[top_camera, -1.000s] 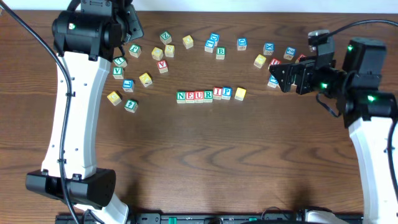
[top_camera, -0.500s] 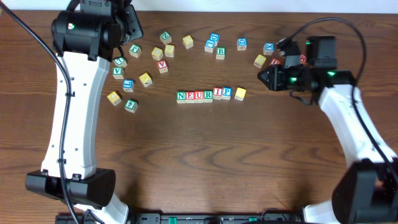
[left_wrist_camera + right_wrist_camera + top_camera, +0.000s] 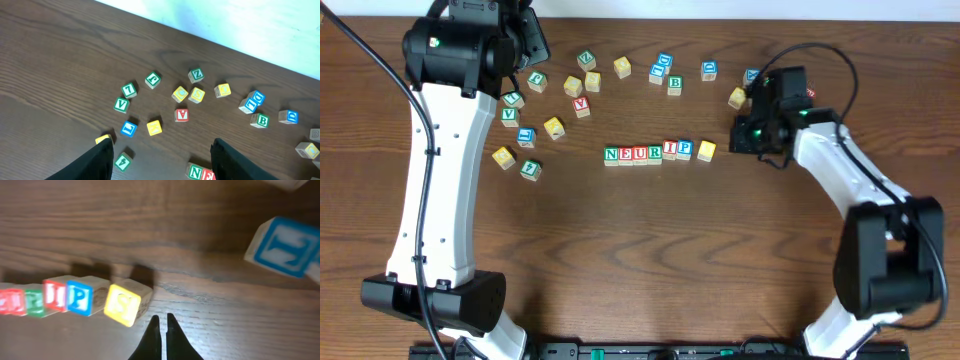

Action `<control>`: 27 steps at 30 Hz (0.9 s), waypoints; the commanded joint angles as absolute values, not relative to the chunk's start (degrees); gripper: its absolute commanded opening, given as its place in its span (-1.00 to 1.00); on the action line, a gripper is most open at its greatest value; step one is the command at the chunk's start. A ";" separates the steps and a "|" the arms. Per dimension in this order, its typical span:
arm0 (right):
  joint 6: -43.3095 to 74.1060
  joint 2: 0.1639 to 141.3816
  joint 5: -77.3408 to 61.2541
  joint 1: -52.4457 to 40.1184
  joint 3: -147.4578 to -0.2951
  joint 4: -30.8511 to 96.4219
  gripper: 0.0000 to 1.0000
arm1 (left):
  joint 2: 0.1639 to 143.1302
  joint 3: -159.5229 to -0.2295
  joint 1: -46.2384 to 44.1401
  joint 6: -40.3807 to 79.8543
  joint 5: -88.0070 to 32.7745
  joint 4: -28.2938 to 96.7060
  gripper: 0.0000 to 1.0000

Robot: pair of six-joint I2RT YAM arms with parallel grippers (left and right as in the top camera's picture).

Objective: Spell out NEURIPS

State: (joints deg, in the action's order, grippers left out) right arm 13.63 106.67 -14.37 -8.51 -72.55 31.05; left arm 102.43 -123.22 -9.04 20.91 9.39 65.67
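Six letter blocks stand in a row reading N [image 3: 612,154] E U R I P [image 3: 684,149] at the table's middle. A yellow S block [image 3: 706,150] sits just right of the P, slightly skewed, with a small gap. In the right wrist view the red I [image 3: 55,294], blue P [image 3: 79,297] and yellow S block [image 3: 122,305] line up. My right gripper [image 3: 161,319] is shut and empty, its tips low over the wood just right of the S; overhead, the right gripper [image 3: 738,138]. My left gripper [image 3: 165,160] hangs open and empty high over the far left.
Loose letter blocks lie scattered along the back: a cluster at the left [image 3: 535,110], a green B block [image 3: 674,84], a yellow block [image 3: 737,98] and a blue block [image 3: 752,76] close behind my right wrist. A blue block [image 3: 285,247] lies right of the shut fingers.
My right gripper has gone from open to shut and swung left and down toward the yellow S block. The left arm and the blocks have not moved.
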 commanded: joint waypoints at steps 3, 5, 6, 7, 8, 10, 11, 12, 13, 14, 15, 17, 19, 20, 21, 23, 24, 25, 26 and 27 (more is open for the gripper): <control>18.72 110.65 -11.94 -10.11 -73.10 29.50 -0.98 | 102.98 -121.51 -8.69 20.43 10.15 65.93 0.23; 18.85 111.68 -11.94 -10.48 -73.10 28.88 -0.98 | 102.98 -121.08 -8.69 20.43 10.15 65.91 0.23; 18.85 112.22 -11.97 -10.70 -73.10 28.42 -0.98 | 102.98 -120.84 -8.69 20.43 10.17 65.89 0.23; 18.85 112.79 -11.99 -11.00 -73.10 27.90 -0.98 | 102.98 -120.60 -8.69 20.40 10.17 65.84 0.23; 18.85 113.30 -12.21 -11.33 -73.10 27.44 -0.98 | 102.98 -120.33 -8.69 20.40 10.17 65.73 0.23; 18.85 114.13 -12.16 -12.08 -73.10 26.44 -0.98 | 102.98 -120.11 -8.69 20.40 10.17 65.76 0.23; 18.87 114.39 -12.19 -12.36 -73.10 25.93 -0.98 | 102.98 -120.05 -8.69 20.40 10.17 65.73 0.22; 18.90 114.45 -12.19 -12.62 -73.10 25.56 -0.98 | 102.98 -120.03 -8.69 20.40 10.17 65.73 0.23; 18.90 114.48 -12.16 -12.82 -73.10 25.26 -0.98 | 102.98 -120.01 -8.69 20.40 10.17 65.73 0.23; 18.90 114.48 -12.16 -12.97 -73.10 24.99 -0.98 | 102.98 -120.01 -8.69 20.40 10.17 65.73 0.23; 18.87 114.48 -12.16 -13.08 -73.10 24.75 -0.98 | 102.98 -119.98 -8.69 20.40 10.17 65.73 0.23; 18.87 114.50 -12.16 -13.19 -73.10 24.58 -0.98 | 102.98 -119.94 -8.69 20.40 10.17 65.67 0.23; 18.87 114.61 -12.19 -13.30 -73.10 24.40 -0.98 | 102.98 -119.94 -8.69 20.40 10.17 65.69 0.23; 18.85 114.67 -12.19 -13.39 -73.10 24.21 -0.98 | 102.98 -119.90 -8.69 20.40 10.15 65.69 0.23; 18.85 114.72 -12.19 -13.50 -73.08 24.14 -0.98 | 102.98 -119.90 -8.69 20.40 10.17 65.69 0.23; 18.87 114.93 -12.38 -13.93 -73.08 23.77 -0.98 | 102.98 -119.85 -8.69 20.40 10.17 65.69 0.23; 18.87 115.11 -12.38 -14.17 -73.08 23.64 -0.98 | 102.98 -119.85 -8.69 20.40 10.17 65.69 0.23; 18.90 115.15 -12.38 -14.41 -73.08 23.57 -0.98 | 102.98 -119.83 -8.69 20.40 10.17 65.69 0.23; 19.31 115.26 -12.38 -14.72 -73.08 23.55 -0.98 | 102.98 -119.85 -8.69 20.40 10.17 65.69 0.22; 19.46 115.33 -12.38 -14.96 -73.08 23.51 -0.98 | 102.98 -119.83 -8.69 20.40 10.17 65.69 0.23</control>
State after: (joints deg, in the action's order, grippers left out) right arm 18.02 114.37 -12.56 -13.61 -72.55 23.79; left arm 102.45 -120.55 -9.04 20.88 9.39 65.65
